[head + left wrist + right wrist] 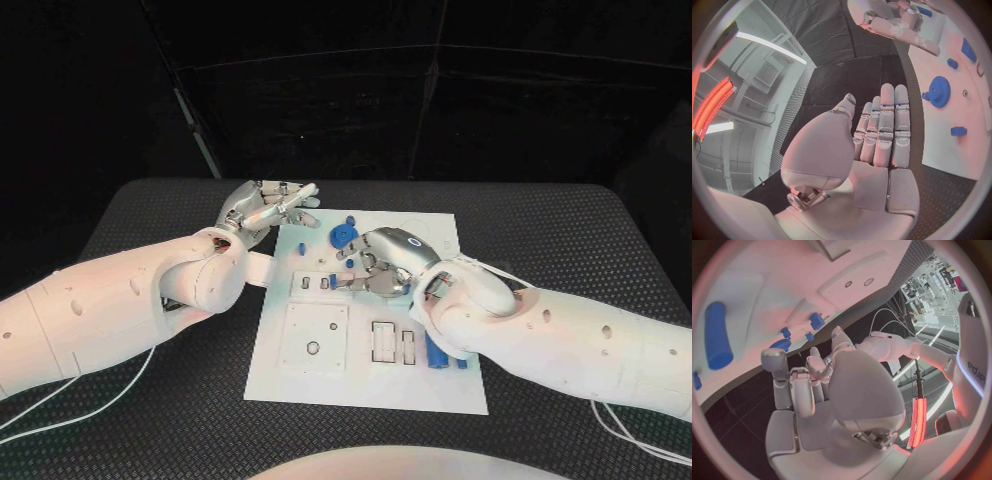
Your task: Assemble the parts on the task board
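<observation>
The right hand [378, 262] hovers over the board [325, 380], fingers curled, seemingly empty. The blue gear [343, 236] lies just at its eleven o'clock. The left hand [267, 209], flat and empty, sits farther off at the gear's nine o'clock.

My head camera looks down from above; both wrist cameras sit close behind their hands, sharing the task board [372, 330].

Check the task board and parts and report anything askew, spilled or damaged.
Nothing stands out. The task board lies flat on the table, roughly square to it, with the blue gear and other blue parts on it. Left robot hand is open and empty; the right robot hand hovers mid-board.
</observation>
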Action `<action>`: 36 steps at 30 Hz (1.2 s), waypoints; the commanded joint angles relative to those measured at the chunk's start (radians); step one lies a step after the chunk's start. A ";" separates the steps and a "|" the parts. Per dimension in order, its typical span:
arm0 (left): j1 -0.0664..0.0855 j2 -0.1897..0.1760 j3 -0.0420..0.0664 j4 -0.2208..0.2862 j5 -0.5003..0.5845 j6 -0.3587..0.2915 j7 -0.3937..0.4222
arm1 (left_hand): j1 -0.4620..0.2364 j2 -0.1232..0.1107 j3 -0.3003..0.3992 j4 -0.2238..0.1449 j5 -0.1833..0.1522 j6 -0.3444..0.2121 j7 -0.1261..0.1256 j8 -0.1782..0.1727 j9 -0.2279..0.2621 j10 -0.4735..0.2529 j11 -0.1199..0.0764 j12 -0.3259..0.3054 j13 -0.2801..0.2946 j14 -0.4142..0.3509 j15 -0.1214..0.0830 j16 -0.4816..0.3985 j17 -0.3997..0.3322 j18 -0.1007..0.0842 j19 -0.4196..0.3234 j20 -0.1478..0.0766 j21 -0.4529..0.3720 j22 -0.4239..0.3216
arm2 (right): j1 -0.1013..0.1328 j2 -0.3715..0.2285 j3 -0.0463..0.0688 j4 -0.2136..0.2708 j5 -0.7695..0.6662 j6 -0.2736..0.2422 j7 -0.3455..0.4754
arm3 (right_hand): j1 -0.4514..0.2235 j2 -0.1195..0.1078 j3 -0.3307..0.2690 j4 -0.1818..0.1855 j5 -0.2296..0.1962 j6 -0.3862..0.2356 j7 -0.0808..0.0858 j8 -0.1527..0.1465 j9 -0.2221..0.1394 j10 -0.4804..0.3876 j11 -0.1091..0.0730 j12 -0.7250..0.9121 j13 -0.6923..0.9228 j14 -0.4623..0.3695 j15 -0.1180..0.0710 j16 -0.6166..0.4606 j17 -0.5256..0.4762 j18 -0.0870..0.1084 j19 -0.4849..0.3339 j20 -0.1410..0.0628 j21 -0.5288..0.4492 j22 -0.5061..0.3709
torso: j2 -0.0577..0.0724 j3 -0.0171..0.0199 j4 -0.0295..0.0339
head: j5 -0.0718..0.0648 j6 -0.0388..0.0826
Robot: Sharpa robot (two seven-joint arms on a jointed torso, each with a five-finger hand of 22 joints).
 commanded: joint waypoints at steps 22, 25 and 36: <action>0.086 0.050 0.026 -0.028 -0.928 0.466 -0.864 | -0.242 0.045 -0.191 0.075 -0.002 0.002 -0.111 0.311 0.301 0.146 -0.110 1.117 1.080 0.200 -0.109 1.298 1.280 -0.103 0.275 -0.107 0.964 1.063 | 0.046 -0.277 0.080 0.095 0.522 0.069 0.199 | 0.035 0.024 -0.020 -0.021 0.070 0.025 -0.015 0.030 0.004 -0.018 -0.011 -0.022 -0.029 0.060 -0.006 -0.033 0.082 0.014 -0.041 -0.010 -0.047 -0.077 | -0.053 0.0161 -0.0008 | 0.019 -0.030; 0.098 0.084 0.021 -0.055 -0.968 0.480 -0.888 | -0.251 0.047 -0.219 0.077 -0.002 -0.019 -0.110 0.339 0.333 0.148 -0.113 1.133 1.097 0.200 -0.107 1.298 1.280 -0.105 0.278 -0.110 0.974 1.079 | 0.047 -0.276 0.080 0.091 0.512 0.071 0.192 | 0.034 0.024 -0.023 -0.021 0.072 0.027 -0.016 0.032 0.004 -0.016 -0.012 -0.021 -0.029 0.060 -0.007 -0.034 0.080 0.015 -0.041 -0.010 -0.048 -0.078 | -0.057 0.0180 -0.0010 | 0.021 -0.035; 0.130 0.174 -0.009 -0.118 -1.034 0.528 -0.919 | -0.266 0.058 -0.258 0.078 -0.002 -0.046 -0.112 0.382 0.383 0.152 -0.115 1.148 1.115 0.200 -0.108 1.298 1.280 -0.108 0.283 -0.111 0.987 1.103 | 0.047 -0.268 0.080 0.079 0.488 0.070 0.177 | 0.033 0.026 -0.029 -0.021 0.080 0.031 -0.018 0.036 0.004 -0.013 -0.014 -0.020 -0.028 0.059 -0.008 -0.037 0.076 0.015 -0.039 -0.012 -0.051 -0.080 | -0.057 0.0169 0.0001 | 0.022 -0.038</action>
